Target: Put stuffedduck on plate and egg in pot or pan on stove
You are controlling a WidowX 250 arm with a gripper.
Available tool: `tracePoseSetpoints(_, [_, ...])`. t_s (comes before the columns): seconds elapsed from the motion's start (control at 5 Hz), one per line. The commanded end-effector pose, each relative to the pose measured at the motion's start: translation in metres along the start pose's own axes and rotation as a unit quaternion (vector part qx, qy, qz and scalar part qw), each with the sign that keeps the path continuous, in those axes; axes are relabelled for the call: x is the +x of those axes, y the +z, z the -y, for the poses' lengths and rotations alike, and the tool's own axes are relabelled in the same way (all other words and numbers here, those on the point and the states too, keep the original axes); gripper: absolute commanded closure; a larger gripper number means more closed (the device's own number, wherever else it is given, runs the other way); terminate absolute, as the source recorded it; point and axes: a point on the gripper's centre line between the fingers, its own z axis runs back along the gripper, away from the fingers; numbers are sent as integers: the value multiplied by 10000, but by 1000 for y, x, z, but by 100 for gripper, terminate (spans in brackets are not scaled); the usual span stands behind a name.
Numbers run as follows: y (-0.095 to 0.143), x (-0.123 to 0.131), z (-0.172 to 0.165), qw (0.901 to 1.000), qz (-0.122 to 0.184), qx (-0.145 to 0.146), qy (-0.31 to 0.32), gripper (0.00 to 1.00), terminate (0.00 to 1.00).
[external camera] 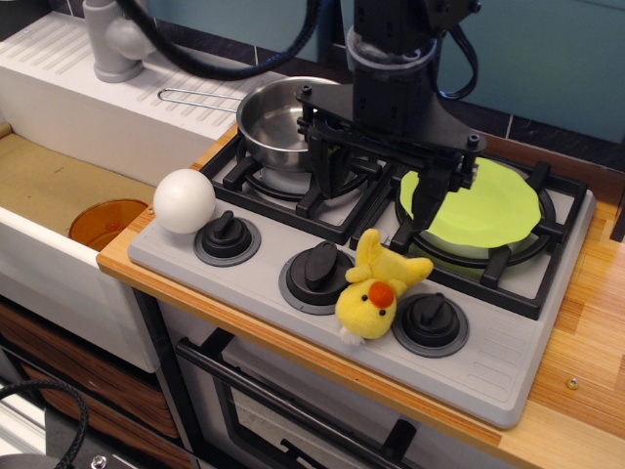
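Note:
The yellow stuffedduck [376, 284] lies on the stove's [488, 347] front panel between the middle and right knobs, orange beak facing front. The white egg [184, 200] sits at the stove's front left corner beside the left knob. The steel pan [283, 115] stands on the left burner, its wire handle pointing left. The lime-green plate [485, 207] lies on the right burner. My gripper [381, 181] hangs above the middle of the stove between pan and plate, fingers spread wide, open and empty, behind and above the duck.
An orange round cup [105, 223] sits in the sink to the left. A grey faucet [115, 39] stands at the back left on the white drainboard. Three black knobs [318, 269] line the front panel. Wooden counter [586, 342] runs on the right.

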Motion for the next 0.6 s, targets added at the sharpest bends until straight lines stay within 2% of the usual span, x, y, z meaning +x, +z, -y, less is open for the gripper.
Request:
tracePoseSetpoints(0.0, [0,0,0,10000,0,0,0,0,0])
tracePoseSetpoints(0.4, [-32,-9,10,9994,328,-13,81,0,0])
